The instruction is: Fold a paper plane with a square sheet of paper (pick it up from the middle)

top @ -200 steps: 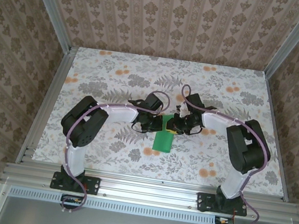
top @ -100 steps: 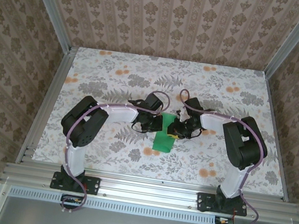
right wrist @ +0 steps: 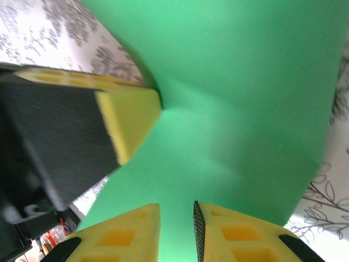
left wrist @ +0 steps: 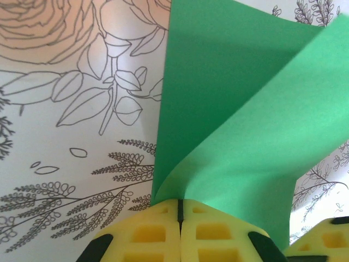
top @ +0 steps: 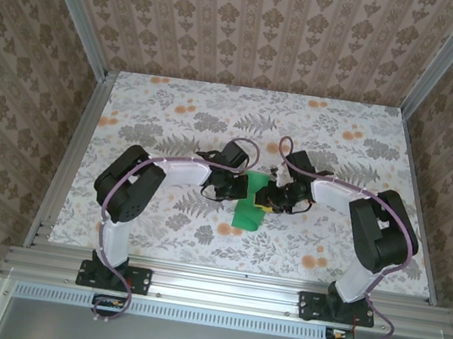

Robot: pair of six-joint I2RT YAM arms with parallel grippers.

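Observation:
The square sheet of paper (top: 247, 215) is bright green and lies partly folded on the flowered table between the two arms. In the left wrist view the paper (left wrist: 234, 109) curls up from the table, and my left gripper (left wrist: 180, 203) is shut on its near edge, yellow pads pressed together. From above, the left gripper (top: 239, 190) sits at the sheet's upper left. My right gripper (top: 266, 198) is at its upper right. In the right wrist view the right gripper (right wrist: 177, 210) stands slightly open just above the green paper (right wrist: 234, 82), with the left gripper's yellow finger (right wrist: 128, 117) close by.
The flowered tablecloth (top: 174, 119) spreads around the paper. Aluminium rails (top: 226, 287) border the near edge, and patterned walls close in the left, right and back.
The right gripper's jaws have parted a little over the paper, and the right arm's elbow has swung out to the right. The left gripper has kept its hold.

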